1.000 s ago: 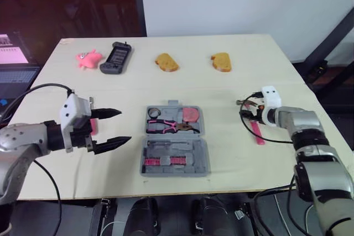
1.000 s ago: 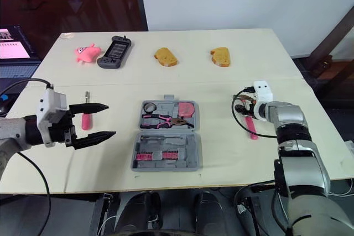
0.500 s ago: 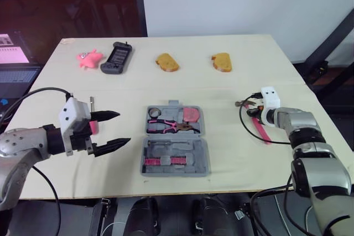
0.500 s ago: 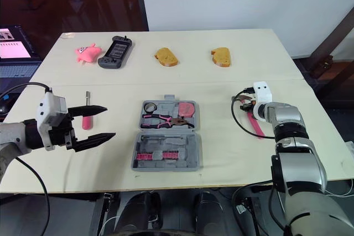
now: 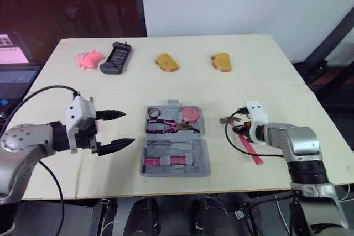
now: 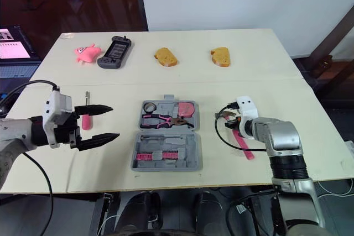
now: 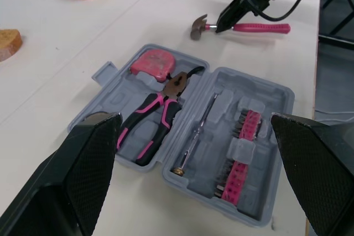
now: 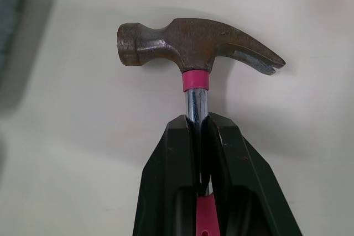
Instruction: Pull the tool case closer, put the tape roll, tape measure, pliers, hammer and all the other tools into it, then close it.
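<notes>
A: Where's the hammer (image 8: 193,40)?
B: In the right pincer (image 8: 198,119). Its wrist view shows both fingers pressed tight on the steel shaft, just below the pink collar under the rusty head. From the head camera it sits just right of the tool case (image 5: 198,153), head toward the case, pink handle pointing away.
A: Lifted or down?
B: Cannot tell; there's a shadow under the head.
A: And the other arm?
B: The left pincer (image 5: 128,128) hovers left of the case, fingers spread wide, holding nothing. Its wrist view gives the best look inside the open case: pliers (image 7: 149,128) and a pink tape measure (image 7: 156,64) in the far half, a steel rod (image 7: 196,131) and a pink bit rack (image 7: 243,147) in the near half. The head camera adds the tape roll (image 5: 154,112) in the far half's left corner.
A: Anything loose?
B: A pink-handled screwdriver (image 6: 86,121) on the surface (image 5: 221,89) beside the left pincer. The right eye view shows it clear, while in the left eye view it is mostly behind the pincer's body.
A: Any writing?
B: Too small to read, on the tape measure or on the black handheld (image 5: 116,58) at the back.
</notes>
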`<state>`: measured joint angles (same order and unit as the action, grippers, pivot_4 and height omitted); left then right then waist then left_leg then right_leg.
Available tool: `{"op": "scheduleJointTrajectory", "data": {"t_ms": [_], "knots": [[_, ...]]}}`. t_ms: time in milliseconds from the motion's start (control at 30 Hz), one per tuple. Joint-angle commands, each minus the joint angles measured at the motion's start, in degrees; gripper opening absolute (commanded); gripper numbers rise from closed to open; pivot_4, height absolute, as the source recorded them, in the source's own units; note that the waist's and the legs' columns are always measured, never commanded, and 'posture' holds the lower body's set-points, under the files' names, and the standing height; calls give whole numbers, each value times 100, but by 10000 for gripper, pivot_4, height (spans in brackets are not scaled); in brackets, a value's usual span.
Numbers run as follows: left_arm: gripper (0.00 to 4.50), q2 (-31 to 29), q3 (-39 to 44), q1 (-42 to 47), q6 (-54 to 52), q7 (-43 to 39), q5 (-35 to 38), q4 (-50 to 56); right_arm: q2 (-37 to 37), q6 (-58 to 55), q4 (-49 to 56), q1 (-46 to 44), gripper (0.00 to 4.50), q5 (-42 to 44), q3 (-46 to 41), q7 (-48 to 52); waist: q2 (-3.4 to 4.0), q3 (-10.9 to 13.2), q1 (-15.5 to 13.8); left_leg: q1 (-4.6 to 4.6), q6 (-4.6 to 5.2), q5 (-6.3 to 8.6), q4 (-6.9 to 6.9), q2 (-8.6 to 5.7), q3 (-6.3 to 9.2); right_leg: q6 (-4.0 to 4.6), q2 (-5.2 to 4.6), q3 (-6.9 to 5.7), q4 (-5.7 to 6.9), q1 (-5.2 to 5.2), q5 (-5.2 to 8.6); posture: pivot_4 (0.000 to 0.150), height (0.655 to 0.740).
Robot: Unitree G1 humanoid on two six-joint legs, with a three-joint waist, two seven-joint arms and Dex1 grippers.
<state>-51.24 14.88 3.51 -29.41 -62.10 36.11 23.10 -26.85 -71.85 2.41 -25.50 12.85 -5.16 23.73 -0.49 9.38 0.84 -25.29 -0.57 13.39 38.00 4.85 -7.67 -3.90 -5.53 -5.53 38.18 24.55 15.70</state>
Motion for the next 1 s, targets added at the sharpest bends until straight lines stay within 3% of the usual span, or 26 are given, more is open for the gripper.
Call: {"op": "scheduleJointTrajectory", "data": {"t_ms": [33, 300, 433, 600, 800, 1000], "knots": [[45000, -6, -63, 152, 167, -73, -38, -21, 341, -300, 425, 64, 243, -42, -301, -515, -1, 0, -14, -1, 0, 0, 0, 0, 1, 0, 0, 0, 0, 0, 0, 1500, 7188], [45000, -61, -83, 188, 303, -174, -105, -151, 802, -441, 644, 252, 243, -111, -331, -1072, -1, -1, -7, -2, 1, 1, 0, -1, 2, 0, 1, -1, -1, 0, 0, 1500, 7188], [45000, -79, -48, 143, 319, -173, -98, -145, 951, -595, 819, 293, 17699, -25, -474, -1180, -1, -2, -5, -2, 1, 1, 0, -1, 2, 0, 0, -1, -1, 0, 0, 1500, 7188], [45000, -70, -63, 103, 346, -152, -111, -145, 943, -801, 994, 226, 44493, 112, -593, -1106, -2, -2, -18, -2, 2, 1, 0, -1, 3, 0, 0, -1, -2, -2, 0, 1500, 7188], [45000, -60, -33, 47, 409, -152, -162, -164, 327, -994, 1177, -75, 44817, 443, -619, -643, -1, -1, 2, -3, 3, 1, 0, -2, 2, 0, 0, -1, -3, 0, 0, 1500, 7188], [45000, 5, 375, -511, 571, -103, -129, -10, -851, -934, 845, -562, 44817, 921, 42, 429, 0, 0, 21, -3, 4, 2, -6, 1, 2, 2, 2, 1, -3, 8, 1, 1500, 7188]]}}
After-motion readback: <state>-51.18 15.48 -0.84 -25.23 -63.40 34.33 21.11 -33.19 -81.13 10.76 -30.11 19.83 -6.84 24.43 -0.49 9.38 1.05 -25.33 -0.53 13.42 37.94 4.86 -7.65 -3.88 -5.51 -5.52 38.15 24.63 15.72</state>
